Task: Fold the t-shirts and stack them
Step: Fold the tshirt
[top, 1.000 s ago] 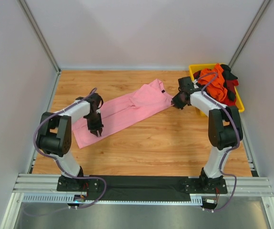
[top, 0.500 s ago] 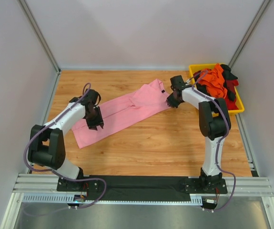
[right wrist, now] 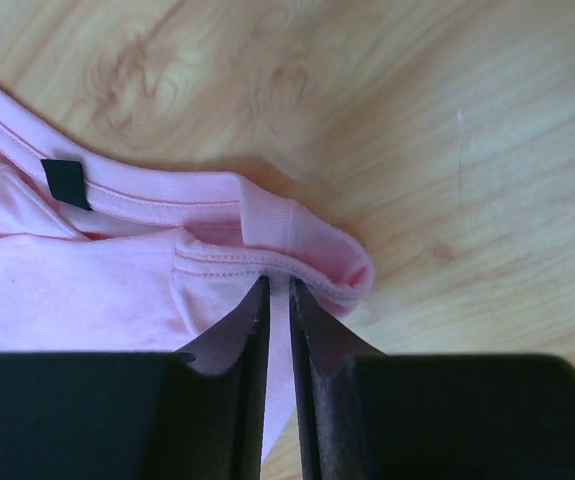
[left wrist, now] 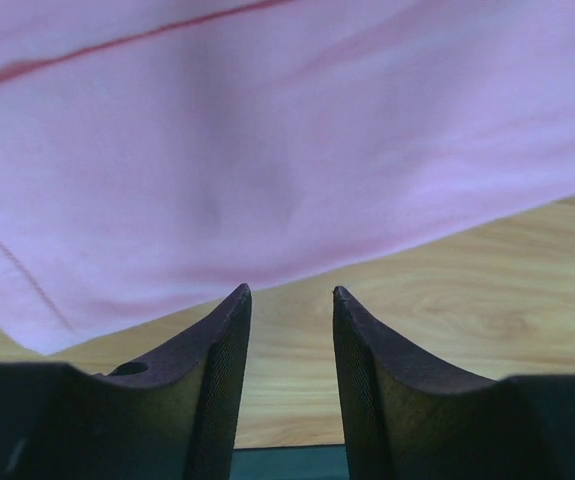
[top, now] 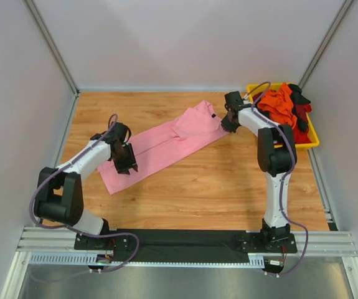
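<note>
Pink t-shirt [top: 166, 140]: spread diagonally across table [top: 197, 187].
Left gripper [left wrist: 287, 295]: released, jaws apart and empty, at the shirt's near hem.
Right gripper [right wrist: 278, 285]: clenched on the collar edge.
Heaped t-shirts [top: 281, 106]: orange, red, black, in yellow bin [top: 314, 138].

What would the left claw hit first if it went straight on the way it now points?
Most likely the near edge of the pink t-shirt, which lies just past the tips of the open left claw. Bare wooden table shows between the tips, so it may touch wood first; depth is unclear.
</note>
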Robot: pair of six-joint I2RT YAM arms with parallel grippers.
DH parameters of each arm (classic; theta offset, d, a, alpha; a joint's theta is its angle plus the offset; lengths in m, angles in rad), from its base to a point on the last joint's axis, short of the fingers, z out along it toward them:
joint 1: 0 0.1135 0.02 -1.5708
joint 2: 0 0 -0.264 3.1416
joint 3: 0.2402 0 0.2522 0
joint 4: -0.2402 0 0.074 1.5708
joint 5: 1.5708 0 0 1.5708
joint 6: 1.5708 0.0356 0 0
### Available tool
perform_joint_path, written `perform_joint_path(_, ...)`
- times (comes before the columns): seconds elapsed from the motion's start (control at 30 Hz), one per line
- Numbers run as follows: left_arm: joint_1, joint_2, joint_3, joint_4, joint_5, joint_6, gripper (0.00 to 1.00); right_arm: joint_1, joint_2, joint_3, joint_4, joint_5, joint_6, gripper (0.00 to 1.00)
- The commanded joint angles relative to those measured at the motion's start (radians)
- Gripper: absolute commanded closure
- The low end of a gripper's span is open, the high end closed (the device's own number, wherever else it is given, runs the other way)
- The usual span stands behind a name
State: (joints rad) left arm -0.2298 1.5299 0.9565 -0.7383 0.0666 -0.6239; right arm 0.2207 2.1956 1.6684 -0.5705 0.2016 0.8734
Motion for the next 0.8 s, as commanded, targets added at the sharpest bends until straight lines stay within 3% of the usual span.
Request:
perform_joint_path(0.0, -0.008, -0.1, 0.034, 0.043, 0.059, 0.015, 0.54, -0.029, 0.058, 0.071, -0.035, 0.073, -0.077, 0.85)
perform_joint_path(0.17, -0.038, -0.096, -0.054, 0.14, 0.171, 0.052, 0.55, -0.04, 0.134, 0.209, -0.019, 0.053, -0.21, 0.82)
perform_joint_path(0.3, -0.126, -0.053, -0.048, 0.094, 0.09, 0.104, 0.56, -0.046, 0.205, 0.387, -0.051, 0.022, -0.284, 0.81)
perform_joint_path(0.4, -0.164, -0.017, -0.03, 0.051, 0.012, 0.108, 0.57, -0.047, 0.201, 0.416, -0.055, 0.018, -0.313, 0.79)
perform_joint_path(0.6, -0.186, 0.029, -0.074, 0.079, -0.051, 0.061, 0.56, -0.046, 0.031, 0.305, -0.026, -0.05, -0.326, 0.72)
perform_joint_path(0.77, -0.189, 0.013, -0.067, 0.1, -0.045, 0.049, 0.6, -0.041, -0.172, 0.075, 0.009, -0.091, -0.294, 0.7)
